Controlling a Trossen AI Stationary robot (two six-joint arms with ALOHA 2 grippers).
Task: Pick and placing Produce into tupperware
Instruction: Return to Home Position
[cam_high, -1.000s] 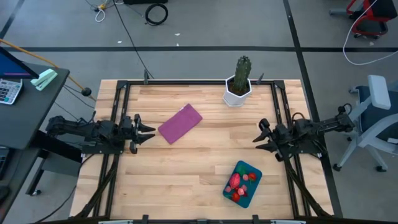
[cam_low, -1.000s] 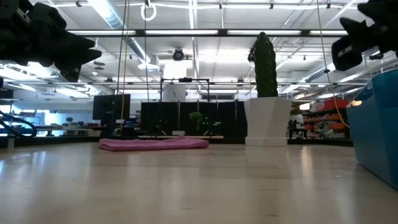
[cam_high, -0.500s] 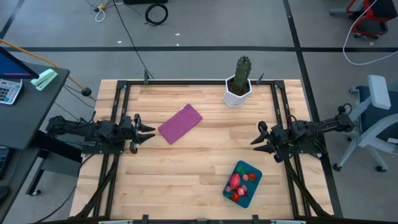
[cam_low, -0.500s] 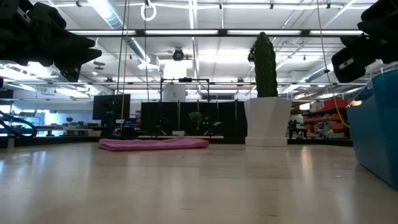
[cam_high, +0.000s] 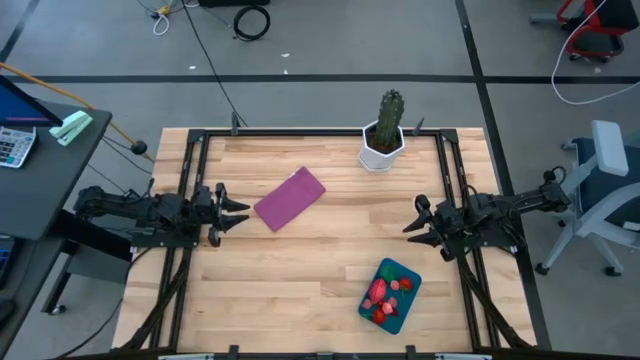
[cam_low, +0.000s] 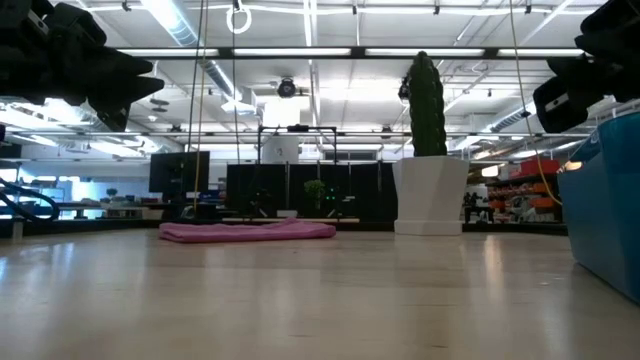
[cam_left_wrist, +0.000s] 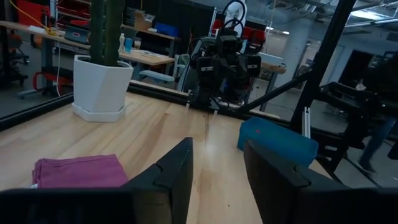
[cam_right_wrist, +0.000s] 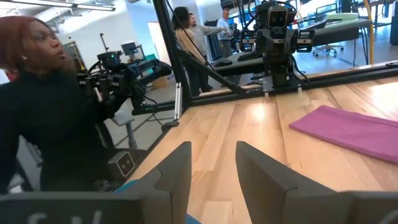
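Wooden table (cam_high: 300, 290) boards filled the middle of the top view, and the blue box (cam_high: 408, 272) sat in the lower right of that picture with the red and pink fruit (cam_high: 381, 293) piled inside it. The left gripper (cam_high: 243, 213) hung at the table's left side, near a purple cloth (cam_high: 290, 198), with its fingers partly open and holding nothing, and the right gripper (cam_high: 412, 218) hung at the right side, higher in the picture than the box, fingers partly open and empty too. A green cactus (cam_high: 390, 108) in a white pot (cam_high: 380, 152) stood at the table's top edge.
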